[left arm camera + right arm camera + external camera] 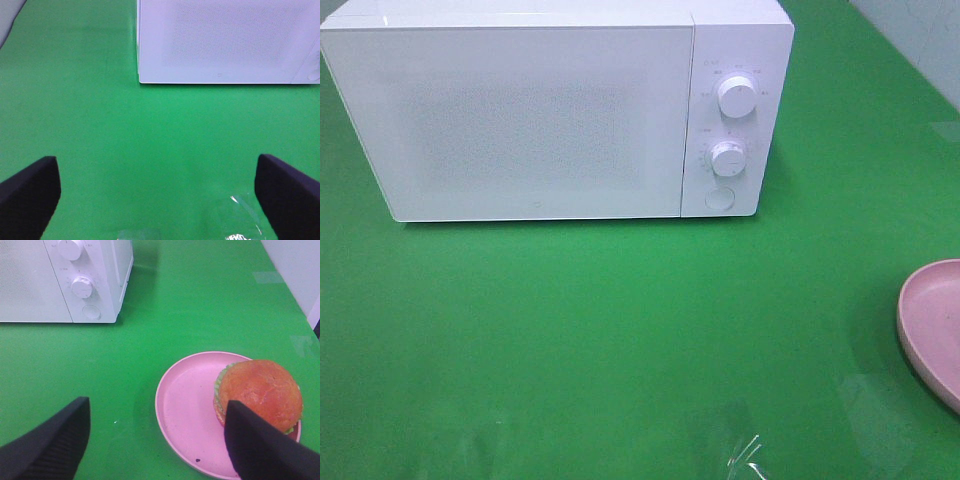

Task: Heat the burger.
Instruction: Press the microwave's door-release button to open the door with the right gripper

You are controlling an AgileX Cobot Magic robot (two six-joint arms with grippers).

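Well, the green desk [620, 330] fills nearly all of each view. On its far side stands the white microwave [520, 120] w/ its door [510, 120] shut. The control panel is on the right side of the front.

The pink plate [190, 410] lies at the right side of the desk, well apart from the microwave, and the high camera shows only a part of its rim. The burger [260, 392] sits on this plate, toward one side and not in the centre. It is seen only from the right wrist camera.

The right tool [157, 450] hangs above the plate w/ its two dark fingers spread wide. One finger hides a part of the burger, but the tool grasps nothing. The left tool [159, 200] is also spread fully and empty, over bare desk in front of the microwave door.

On the panel are two round knobs [736, 96], one above the other, and a round button [719, 198] below them.

As I judge it, the task is at its start: nothing is heated and the burger is not yet inside. The step in hand is prob. the approach. Next the door must be opened, maybe by the button, and the right tool must go lower around the burger or plate rim, then close w/o crushing the bun.
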